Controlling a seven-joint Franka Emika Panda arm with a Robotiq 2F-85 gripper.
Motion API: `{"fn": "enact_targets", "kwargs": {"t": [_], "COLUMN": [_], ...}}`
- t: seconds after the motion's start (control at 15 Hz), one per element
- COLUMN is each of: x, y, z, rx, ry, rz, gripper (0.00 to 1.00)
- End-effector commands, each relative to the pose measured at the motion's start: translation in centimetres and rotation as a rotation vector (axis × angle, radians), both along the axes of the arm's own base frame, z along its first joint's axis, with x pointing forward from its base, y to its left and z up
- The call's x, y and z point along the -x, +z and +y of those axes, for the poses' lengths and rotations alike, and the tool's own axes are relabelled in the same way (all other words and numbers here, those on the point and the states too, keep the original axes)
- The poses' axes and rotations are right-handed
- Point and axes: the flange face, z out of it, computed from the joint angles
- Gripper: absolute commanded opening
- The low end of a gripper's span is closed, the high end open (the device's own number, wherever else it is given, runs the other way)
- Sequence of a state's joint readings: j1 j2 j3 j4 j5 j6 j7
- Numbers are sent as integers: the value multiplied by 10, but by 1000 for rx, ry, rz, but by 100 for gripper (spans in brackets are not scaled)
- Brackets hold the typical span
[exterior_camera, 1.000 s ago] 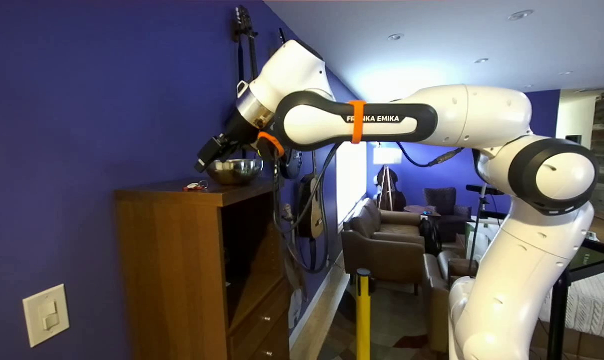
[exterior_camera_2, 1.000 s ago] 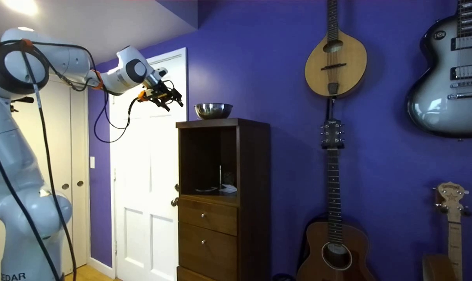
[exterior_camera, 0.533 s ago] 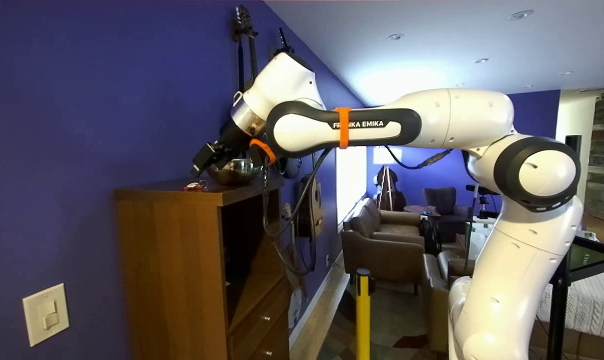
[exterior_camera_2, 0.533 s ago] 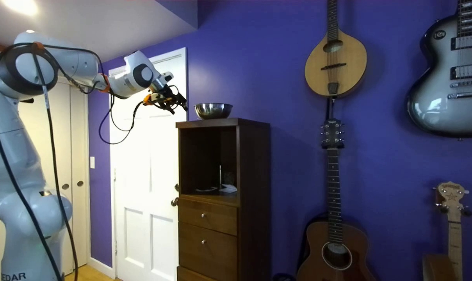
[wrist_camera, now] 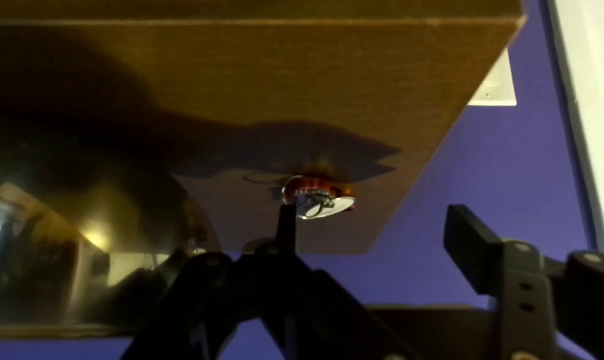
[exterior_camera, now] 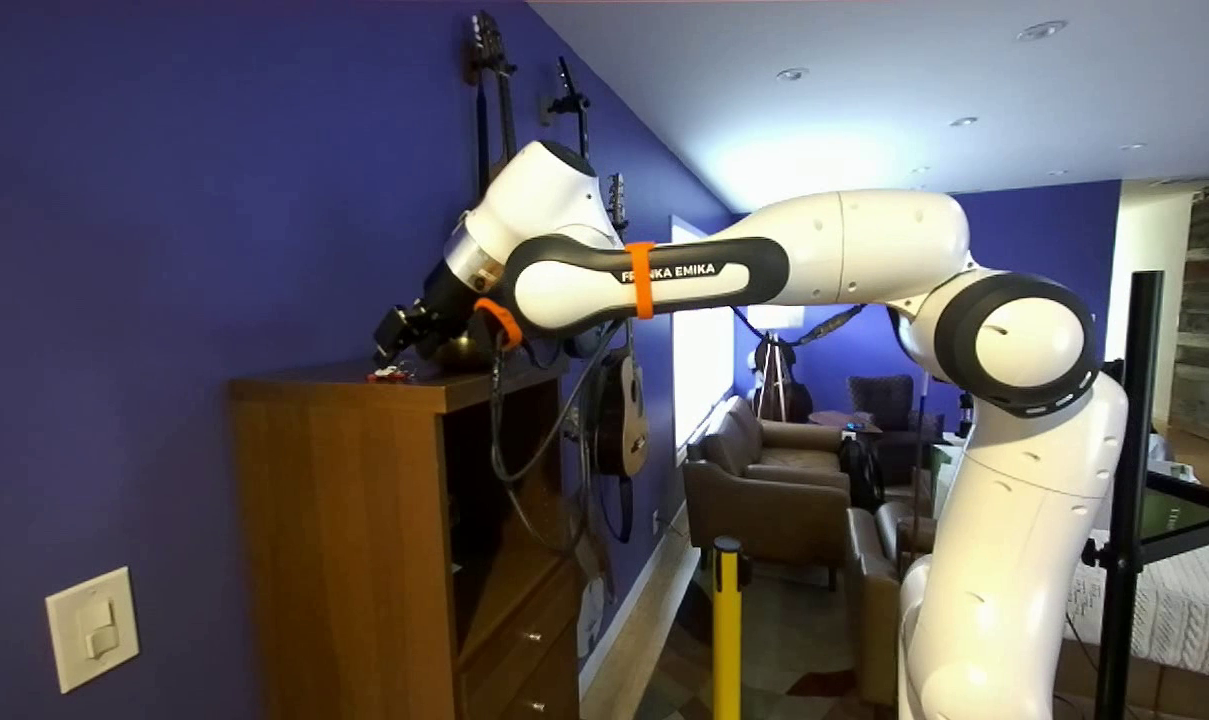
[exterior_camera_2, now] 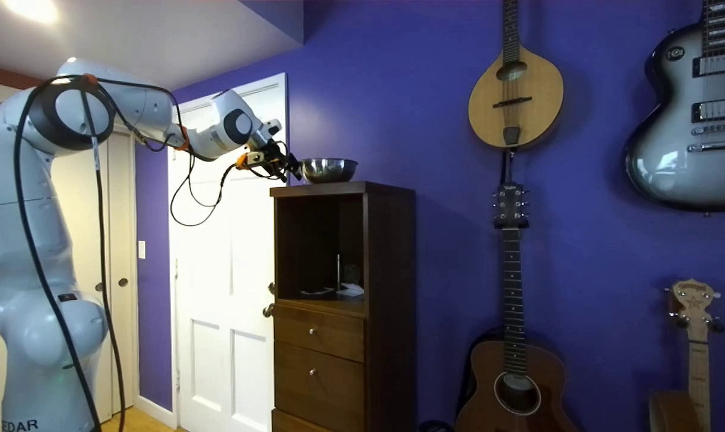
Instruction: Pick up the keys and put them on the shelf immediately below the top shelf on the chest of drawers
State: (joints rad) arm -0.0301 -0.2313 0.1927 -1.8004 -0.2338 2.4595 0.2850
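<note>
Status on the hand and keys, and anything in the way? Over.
Hand open, nothing held. Keys lying on the top shelf, not yet picked up. Metal bowl beside them, may crowd the grasp.

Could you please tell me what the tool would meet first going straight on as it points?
Probably the keys or the top shelf beneath them; depth leaves unclear which the tool reaches first.
</note>
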Motion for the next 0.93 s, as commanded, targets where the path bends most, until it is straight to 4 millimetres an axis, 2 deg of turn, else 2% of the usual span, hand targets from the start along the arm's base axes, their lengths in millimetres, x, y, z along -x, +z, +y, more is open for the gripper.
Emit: {"fn": "enact_targets", "kwargs": {"t": [0.0, 0.53, 0.87], "x": [-10, -22, -38], "y": [7, -1, -8], "z": [-6, -12, -14], "rx": [-14, -7, -8], "ry": [-54, -101, -101], "rz": [-38, -42, -39], "gripper": [75, 76, 70]}}
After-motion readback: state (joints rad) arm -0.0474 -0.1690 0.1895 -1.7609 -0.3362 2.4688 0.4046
